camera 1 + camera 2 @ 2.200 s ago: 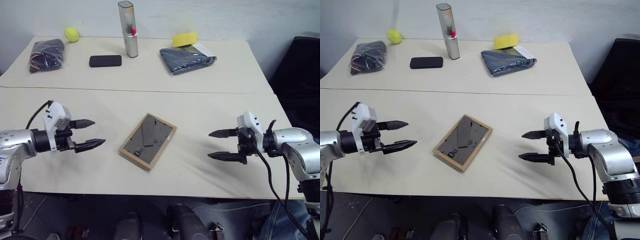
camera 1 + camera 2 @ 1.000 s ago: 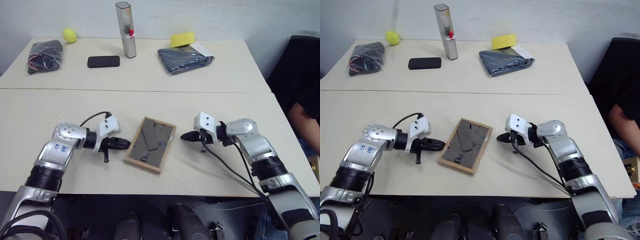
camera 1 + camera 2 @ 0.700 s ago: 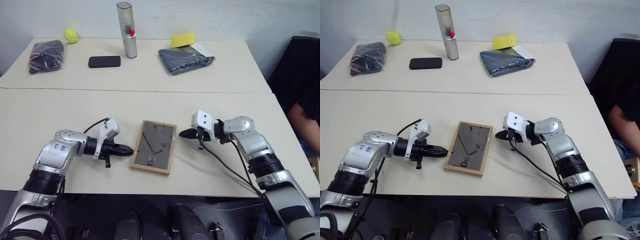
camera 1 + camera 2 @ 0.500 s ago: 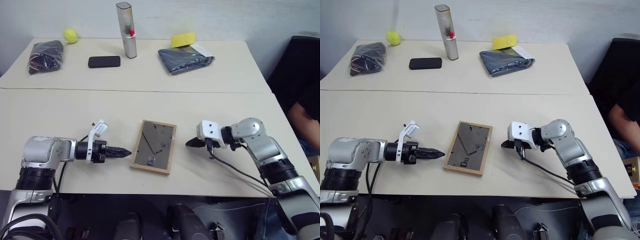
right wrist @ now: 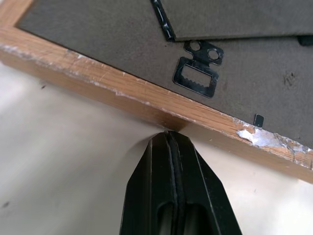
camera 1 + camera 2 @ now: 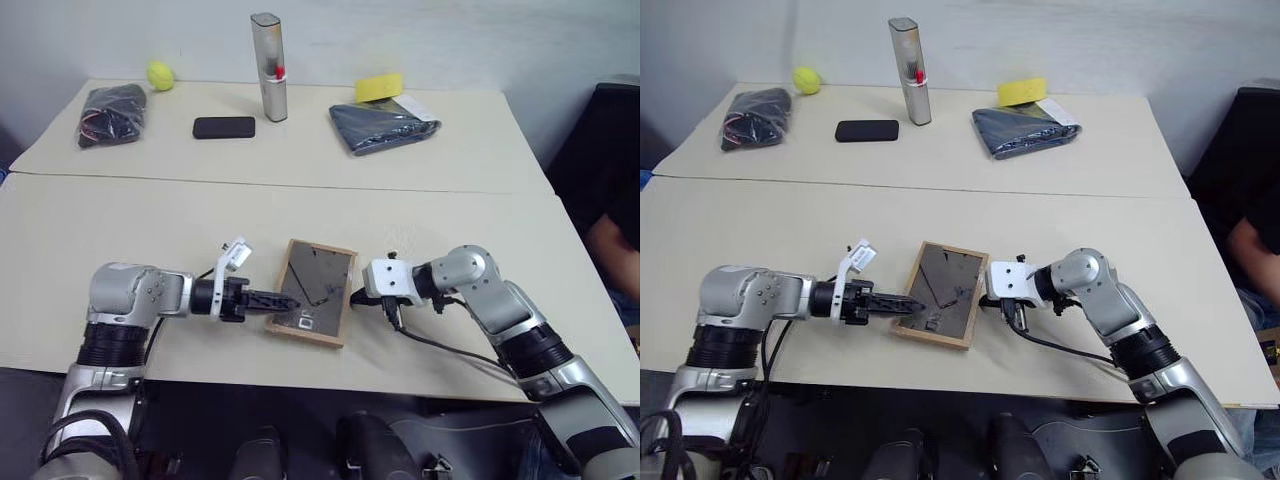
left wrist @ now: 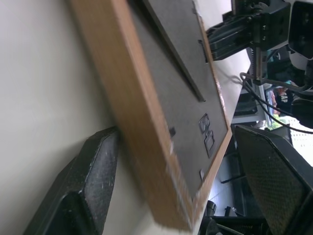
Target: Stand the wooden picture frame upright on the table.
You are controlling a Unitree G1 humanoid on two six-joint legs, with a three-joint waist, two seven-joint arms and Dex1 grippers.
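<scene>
1. Lying flat near the front edge of the cream worktop [image 6: 120, 210], the wooden picture frame [image 6: 318, 306] rests back side up: its dark backing board, a folded stand and a small sawtooth hanger face the head camera.
2. Left gripper [image 6: 904, 301] reaches in level from the frame's left long side. Its fingers stand wide apart. In the left wrist view one finger [image 7: 85, 191] lies on the worktop against the frame's outer wooden edge [image 7: 142, 122], while the other finger [image 7: 276, 181] hangs over the backing board, so the near left corner of the frame sits between the two. They are not closed on the wood.
3. Right gripper [image 6: 357, 297] meets the frame from the opposite long side. Its fingers [image 5: 178, 191] are pressed together with nothing between them, and their joined tip touches the outer face of the wooden rail just below the sawtooth hanger [image 5: 198, 68], at worktop level.
4. Frame position relative to both arms: it lies directly between the two grippers, bracketed on its long sides, with all four edges down on the worktop.
5. Background items on the adjoining far top: yellow ball [image 6: 160, 75], black bag [image 6: 112, 112], black slab [image 6: 224, 127], upright silver canister [image 6: 270, 68], folded dark cloth [image 6: 385, 125] and yellow sponge [image 6: 379, 87], all well apart from the frame.
</scene>
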